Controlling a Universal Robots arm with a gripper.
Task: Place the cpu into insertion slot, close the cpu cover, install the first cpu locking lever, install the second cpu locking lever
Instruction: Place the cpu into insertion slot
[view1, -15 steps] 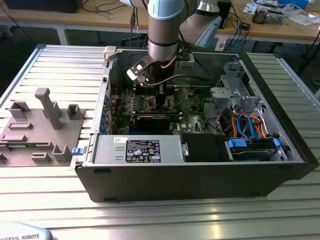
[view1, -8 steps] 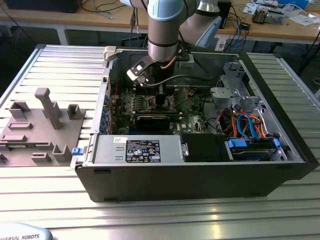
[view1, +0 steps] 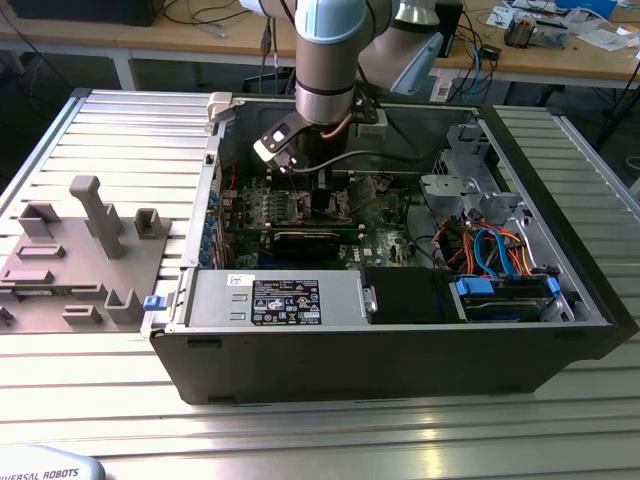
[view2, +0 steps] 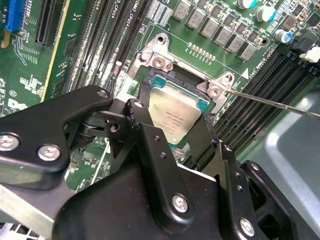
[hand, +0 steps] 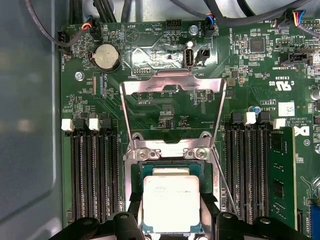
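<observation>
Silvery-grey on top, the cpu (hand: 171, 202) sits in or just over the insertion slot (hand: 170, 168) of the green motherboard (hand: 85, 107); seemingly it is already seated. The gripper (hand: 171, 220) has its black fingers (hand: 136, 212) narrowed against two opposite edges of it. The cpu cover (hand: 150, 86) lies swung open off the slot.

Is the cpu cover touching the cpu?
Apart. In the first wrist view the cpu cover stands swung open, clear of the cpu.
</observation>
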